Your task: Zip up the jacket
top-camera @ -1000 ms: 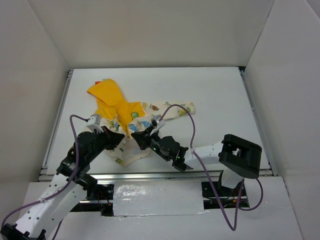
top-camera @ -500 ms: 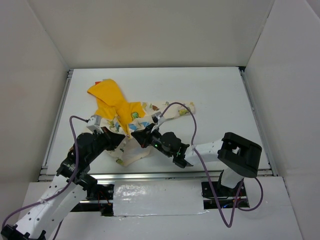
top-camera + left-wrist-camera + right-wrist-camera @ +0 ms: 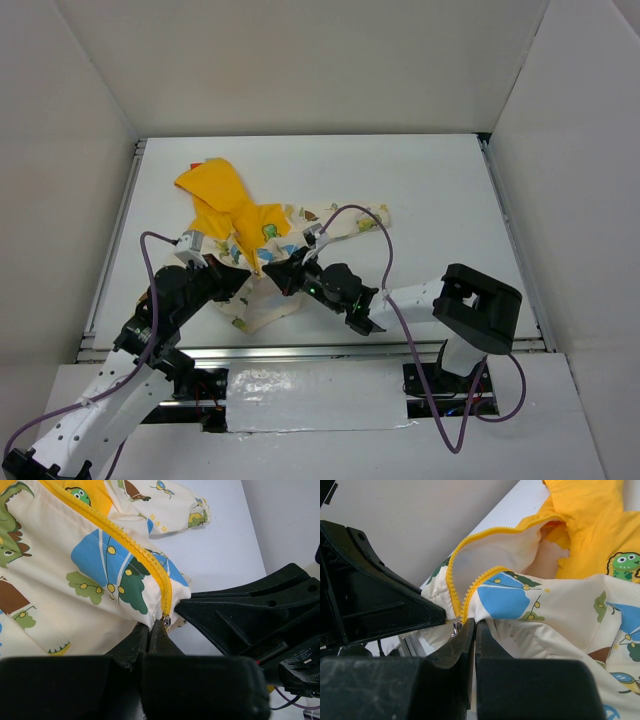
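Observation:
The jacket [image 3: 262, 222] lies at the left of the table, yellow hood [image 3: 212, 187] to the far left, cream dinosaur-print body towards the arms. My left gripper [image 3: 240, 281] and right gripper [image 3: 286, 275] meet at its near hem. In the left wrist view the left gripper [image 3: 152, 626] is shut on the hem of the jacket [image 3: 75, 580], beside the silver zipper slider [image 3: 166, 621] at the foot of the yellow zipper [image 3: 140, 550]. In the right wrist view the right gripper [image 3: 475, 625] is shut on the other front panel [image 3: 560, 610] beside the slider [image 3: 456, 628]. The zipper [image 3: 470, 587] gapes open above.
One sleeve [image 3: 355, 220] stretches right across the white table. White walls enclose the table on three sides. A metal rail [image 3: 300, 350] runs along the near edge. The right arm's purple cable [image 3: 385, 250] loops above the sleeve.
The right arm has shifted slightly left and away from the near edge, still gripping the hem. The left arm and the jacket have hardly moved.

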`<action>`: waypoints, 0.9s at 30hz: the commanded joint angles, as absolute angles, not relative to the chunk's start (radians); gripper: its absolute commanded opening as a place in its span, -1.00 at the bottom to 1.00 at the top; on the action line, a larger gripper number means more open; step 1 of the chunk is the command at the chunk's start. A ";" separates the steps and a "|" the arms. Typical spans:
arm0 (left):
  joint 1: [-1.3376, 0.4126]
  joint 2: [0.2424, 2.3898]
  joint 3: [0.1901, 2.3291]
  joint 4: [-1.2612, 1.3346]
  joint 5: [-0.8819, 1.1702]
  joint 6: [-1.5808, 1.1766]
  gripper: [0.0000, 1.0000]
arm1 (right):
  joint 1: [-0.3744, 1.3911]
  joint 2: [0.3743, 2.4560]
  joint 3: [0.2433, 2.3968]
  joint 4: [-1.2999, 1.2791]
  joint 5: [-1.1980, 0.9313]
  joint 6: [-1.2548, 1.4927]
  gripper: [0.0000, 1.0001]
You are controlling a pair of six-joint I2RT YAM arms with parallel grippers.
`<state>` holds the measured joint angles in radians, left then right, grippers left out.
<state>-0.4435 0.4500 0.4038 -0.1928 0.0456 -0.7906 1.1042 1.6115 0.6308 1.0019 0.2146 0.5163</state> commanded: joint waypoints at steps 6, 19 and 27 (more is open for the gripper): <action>-0.440 0.446 0.399 -0.117 0.069 -0.801 -1.00 | 1.085 1.609 0.658 1.060 0.204 0.523 -1.00; -0.440 0.448 0.396 -0.107 0.074 -0.804 -1.00 | 1.075 1.611 0.657 1.066 0.193 0.531 -1.00; -0.440 0.459 0.385 -0.092 0.083 -0.810 -1.00 | 1.068 1.609 0.657 1.080 0.169 0.538 -1.00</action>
